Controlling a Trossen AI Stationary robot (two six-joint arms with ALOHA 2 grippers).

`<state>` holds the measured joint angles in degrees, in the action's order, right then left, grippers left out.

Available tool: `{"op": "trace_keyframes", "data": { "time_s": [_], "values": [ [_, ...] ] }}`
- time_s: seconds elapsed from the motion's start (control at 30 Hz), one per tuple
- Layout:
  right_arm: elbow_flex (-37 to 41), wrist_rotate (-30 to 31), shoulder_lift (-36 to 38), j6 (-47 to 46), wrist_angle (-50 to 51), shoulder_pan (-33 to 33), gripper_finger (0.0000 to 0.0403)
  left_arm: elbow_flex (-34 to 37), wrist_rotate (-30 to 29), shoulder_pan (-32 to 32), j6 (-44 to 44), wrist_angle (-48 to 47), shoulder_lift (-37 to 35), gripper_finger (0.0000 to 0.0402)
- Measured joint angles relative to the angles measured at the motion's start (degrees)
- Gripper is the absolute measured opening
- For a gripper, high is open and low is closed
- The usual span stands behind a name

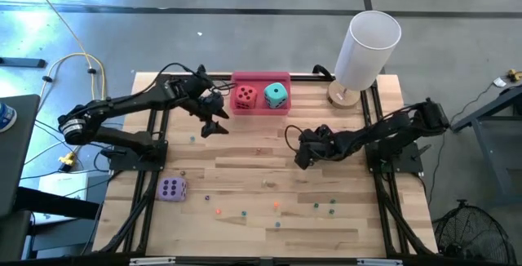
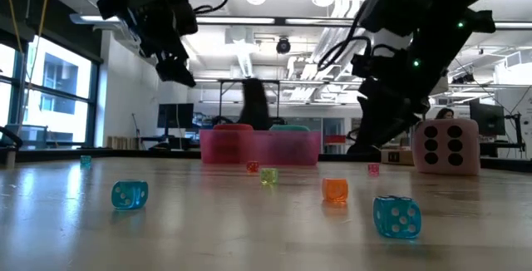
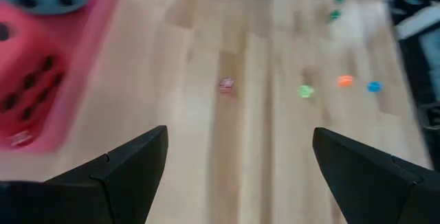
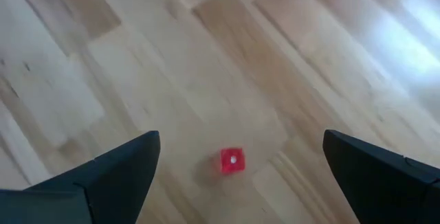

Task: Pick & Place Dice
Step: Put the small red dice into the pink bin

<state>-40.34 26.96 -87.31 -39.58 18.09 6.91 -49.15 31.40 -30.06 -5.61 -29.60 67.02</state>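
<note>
A pink tray [image 1: 259,107] at the far middle of the table holds a red die [image 1: 245,96] and a teal die [image 1: 276,95]. A purple die [image 1: 172,188] rests on the wood at the near left. Several tiny dice lie scattered across the near half, among them an orange one [image 2: 335,189] and a blue one [image 2: 396,216]. My left gripper [image 1: 214,123] hangs open above the table beside the tray's left end. My right gripper [image 1: 296,150] is open, low over the table's middle, with a tiny red die [image 4: 232,161] on the wood ahead between its fingers.
A tall white cylinder [image 1: 367,46] stands at the far right corner. In the low view a pale large die with six pips [image 2: 449,146] shows at the right, behind my right arm. Tiny green [image 3: 305,91] and orange [image 3: 345,81] dice lie ahead of my left gripper.
</note>
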Motion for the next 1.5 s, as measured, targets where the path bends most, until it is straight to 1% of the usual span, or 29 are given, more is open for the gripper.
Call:
{"op": "trace_keyframes", "data": {
  "time_s": [0.17, 0.33, 0.47, 0.8, 0.97, 1.07, 1.2, 1.33, 1.5],
  "values": [
    [-0.03, -3.52, 0.2, 0.64, 0.14, -0.75, 0.04, 0.0, 0.23, 3.19, 0.05, 0.17, 0.0, 0.0353],
    [-0.25, -5.56, 0.25, -0.27, 0.72, -2.21, 0.04, 0.0, 0.13, 5.9, 0.05, 1.43, 0.0, 0.0353],
    [-1.68, -9.34, 0.26, -0.75, 2.72, -4.19, 0.04, 0.0, -0.02, 7.18, 0.53, 2.65, 0.0, 0.0353],
    [-9.34, -15.68, -0.35, 2.45, 15.5, -8.22, 0.04, 0.0, -0.16, 7.49, 1.14, 3.32, 0.0, 0.0353],
    [-10.5, -19.14, -1.8, 6.46, 15.64, -10.21, 0.04, 0.0, -0.16, 7.49, 1.14, 3.32, 0.0, 0.0353],
    [-10.53, -21.08, -3.6, 6.66, 16.05, -11.67, 0.04, -0.02, -0.14, 7.49, 1.14, 3.29, 0.0, 0.0353],
    [-10.54, -21.55, -6.01, 6.92, 16.12, -12.45, 0.0398, -0.02, 0.24, 7.49, 1.35, 3.27, 0.0, 0.0353],
    [-10.51, -22.75, -7.85, 8.17, 15.08, -12.69, 0.0377, -0.02, 0.26, 7.49, 1.36, 3.27, 0.0, 0.0353],
    [-10.54, -22.38, -9.27, 8.4, 14.5, -12.74, 0.0325, -0.02, 0.26, 8.37, 1.34, 3.23, 0.0, 0.0353]
  ]
}}
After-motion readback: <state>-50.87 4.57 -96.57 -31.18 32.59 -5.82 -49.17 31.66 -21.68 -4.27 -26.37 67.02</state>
